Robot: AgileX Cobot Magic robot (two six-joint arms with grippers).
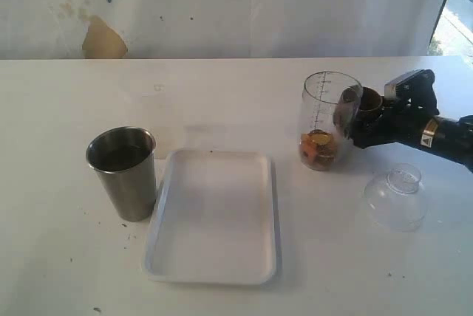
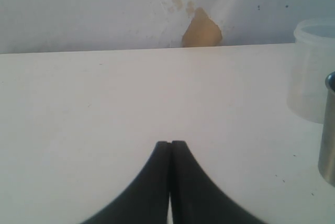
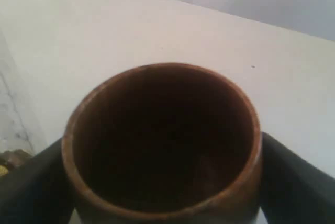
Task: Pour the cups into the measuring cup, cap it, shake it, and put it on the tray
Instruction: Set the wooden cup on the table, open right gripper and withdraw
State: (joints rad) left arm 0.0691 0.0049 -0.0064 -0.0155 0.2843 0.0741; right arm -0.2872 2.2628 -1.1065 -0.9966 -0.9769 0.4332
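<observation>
A white tray (image 1: 214,216) lies nearest on the table (image 1: 59,264), with a steel tumbler (image 1: 124,172) standing just left of it and a clear dome lid (image 1: 397,196) to its right. Behind, the measuring cup (image 1: 329,120) holds orange-brown pieces. Just beside it, the right gripper (image 1: 356,120) clasps the wooden cup (image 3: 162,145). The left gripper (image 2: 170,150) is closed, holding nothing
</observation>
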